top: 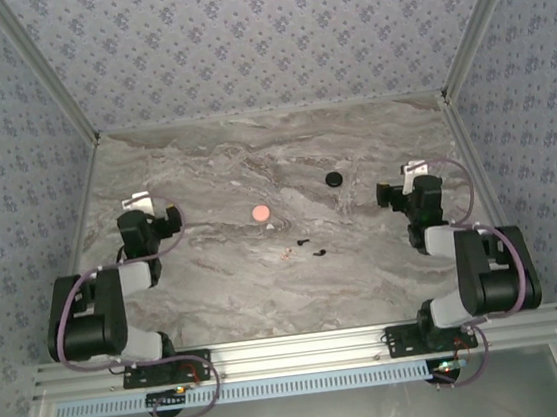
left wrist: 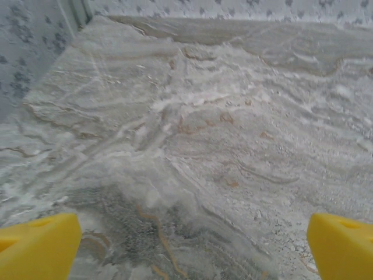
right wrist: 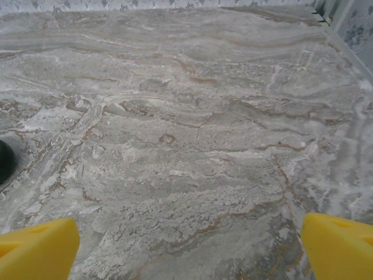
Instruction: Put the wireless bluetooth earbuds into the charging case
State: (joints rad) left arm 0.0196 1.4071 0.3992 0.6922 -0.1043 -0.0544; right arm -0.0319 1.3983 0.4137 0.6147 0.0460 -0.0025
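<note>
Earbuds (top: 320, 253) lying loose on marble table (top: 218, 296), untouched. Left gripper (left wrist: 186, 248) and right gripper (right wrist: 186, 248) hovering at sides, jaws spread wide, gripping nothing. Pink charging case (top: 260, 214) sitting just beyond earbuds, apart. Black puck (top: 333, 178) lying farther back. Judgement: approach step pending, and next move is calling for a fine pinch on one earbud.

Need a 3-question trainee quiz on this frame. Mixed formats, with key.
1. Multiple choice: in the top view, the earbuds lie where relative to the case?
A) to its lower right
B) inside it
C) to its upper left
2. True or false: in the top view, the puck lies to the right of the case.
3. Fill in: the left gripper and right gripper both have their jaws ____.

Key: 1 A; 2 true; 3 open.
</note>
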